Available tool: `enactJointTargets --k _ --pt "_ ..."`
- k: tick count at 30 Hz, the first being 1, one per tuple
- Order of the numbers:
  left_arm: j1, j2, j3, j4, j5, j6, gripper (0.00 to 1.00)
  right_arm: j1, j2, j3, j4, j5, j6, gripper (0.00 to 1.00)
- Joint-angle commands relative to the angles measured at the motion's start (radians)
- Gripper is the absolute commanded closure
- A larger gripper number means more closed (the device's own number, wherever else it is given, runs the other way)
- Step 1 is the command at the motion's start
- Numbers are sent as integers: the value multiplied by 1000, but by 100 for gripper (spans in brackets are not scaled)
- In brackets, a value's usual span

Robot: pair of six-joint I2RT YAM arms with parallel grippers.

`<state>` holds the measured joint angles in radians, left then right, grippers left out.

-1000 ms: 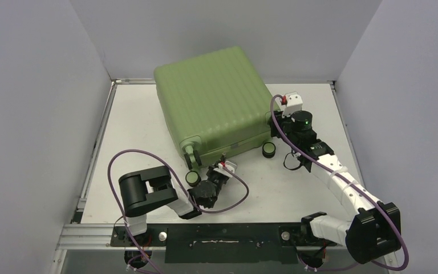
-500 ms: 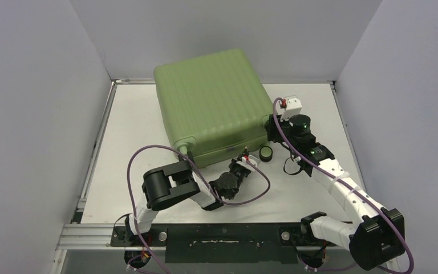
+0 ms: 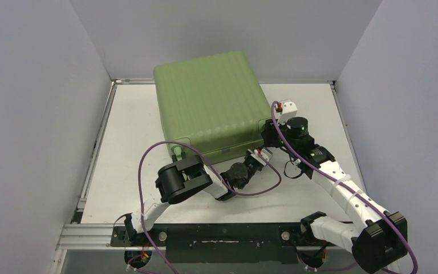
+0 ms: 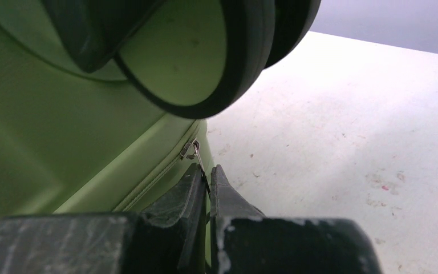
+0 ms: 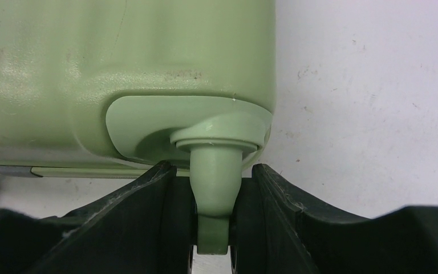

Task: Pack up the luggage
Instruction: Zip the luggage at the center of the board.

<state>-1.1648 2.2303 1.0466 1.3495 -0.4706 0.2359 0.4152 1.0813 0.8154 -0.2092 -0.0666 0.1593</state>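
The luggage (image 3: pixel 208 103), a light-green ribbed suitcase, lies flat and closed on the white table (image 3: pixel 131 142). My left gripper (image 3: pixel 256 157) is at its near right corner, just under a black wheel with a green hub (image 4: pixel 205 57). In the left wrist view the left gripper (image 4: pixel 208 174) is shut on the thin metal zipper pull (image 4: pixel 197 155) of the side zipper. My right gripper (image 3: pixel 269 130) is at the suitcase's right corner. In the right wrist view the right gripper (image 5: pixel 213 169) is shut on a caster, its pads pressing the twin black wheels on either side of the green wheel stem (image 5: pixel 215 165).
Grey walls enclose the table on three sides. A metal rail (image 3: pixel 100 142) runs along the table's left edge. Purple cables (image 3: pixel 148 165) loop from both arms over the near part of the table.
My left arm has swung right along the suitcase's near edge, carrying the zipper pull to the right corner. The right gripper kept its hold on the caster and shifted slightly left.
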Motion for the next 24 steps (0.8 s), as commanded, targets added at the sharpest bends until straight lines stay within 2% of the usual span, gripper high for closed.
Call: enactJointTargets --k 1,7,16,18,21,22,24 --pt "-66 49 90 -59 392 -80 100 88 36 -22 -75 -341 83 100" --pt "-62 100 169 -90 447 -100 100 94 51 -28 -32 -433 138 100" --pt "-44 142 234 -75 470 -164 99 99 70 -51 -7 -476 160 100" --pt "-42 120 201 -75 471 -163 84 100 67 -47 -16 -468 160 100" --pt "-41 57 96 -16 434 -164 52 99 50 -34 -36 -431 153 100" --pt "-41 33 54 7 420 -169 45 100 46 -27 -43 -421 152 100" --pt "-47 -29 -31 30 387 -164 36 101 40 -15 -51 -409 151 100"
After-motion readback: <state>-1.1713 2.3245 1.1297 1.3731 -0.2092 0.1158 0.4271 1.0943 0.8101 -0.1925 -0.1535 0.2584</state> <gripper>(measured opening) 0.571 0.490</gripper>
